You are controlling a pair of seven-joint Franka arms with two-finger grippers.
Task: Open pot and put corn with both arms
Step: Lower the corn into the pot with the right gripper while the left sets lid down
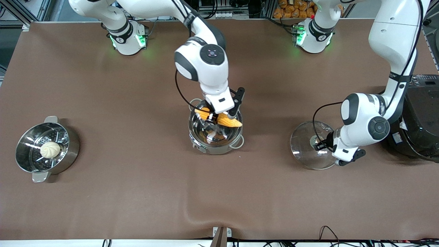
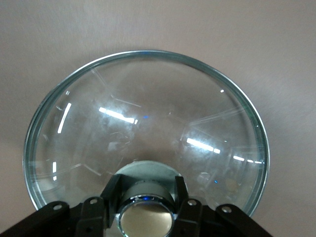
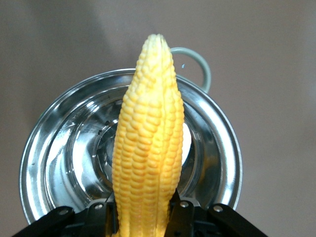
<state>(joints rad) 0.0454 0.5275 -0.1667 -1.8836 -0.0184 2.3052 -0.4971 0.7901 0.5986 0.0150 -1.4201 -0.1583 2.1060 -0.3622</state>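
Observation:
The steel pot [image 1: 216,149] stands open in the middle of the table. My right gripper [image 1: 214,117] is shut on the yellow corn [image 1: 228,120] and holds it over the pot's mouth, its tip toward the left arm's end. In the right wrist view the corn [image 3: 148,138] runs out from the gripper [image 3: 143,212] over the pot's rim [image 3: 217,148]. The glass lid [image 1: 303,151] is low over or on the table toward the left arm's end. My left gripper [image 1: 317,143] is shut on its knob [image 2: 145,219], with the lid [image 2: 148,113] spreading out past the gripper [image 2: 145,197].
A steel steamer pot [image 1: 70,151] with a white bun [image 1: 50,150] in it stands at the right arm's end. A large black rice cooker [image 1: 420,116] stands close beside the lid and the left arm's wrist. The brown table edge runs nearest the camera.

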